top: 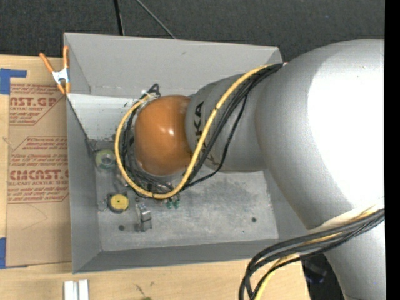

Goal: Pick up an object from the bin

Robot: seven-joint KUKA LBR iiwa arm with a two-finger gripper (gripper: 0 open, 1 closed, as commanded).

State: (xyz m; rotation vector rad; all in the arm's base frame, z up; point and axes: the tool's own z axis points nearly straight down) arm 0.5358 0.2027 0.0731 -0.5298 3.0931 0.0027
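arm: comes in from the right of the camera view, with its fat silver body on that side. It reaches left and down into the bin [81, 199].
wrist: the orange cover [161, 135] sits over the left half of the floor, with yellow and black cables [122, 170] looped round it.
hand: tucked under the orange cover, so I can't tell how open it is or if it's got anything.
hidden: the arm covers the floor under the wrist and the bin's back right.
nearest stuff:
- yellow disc [117, 202], lying flat, just below-left of the cover
- small grey metal piece [144, 218], near the disc, long side pointing roughly at the near wall
- tiny green bit [173, 202], at the cable loop's edge
further left: pale ring-ish thing [103, 159] by the left wall, hard to make out.
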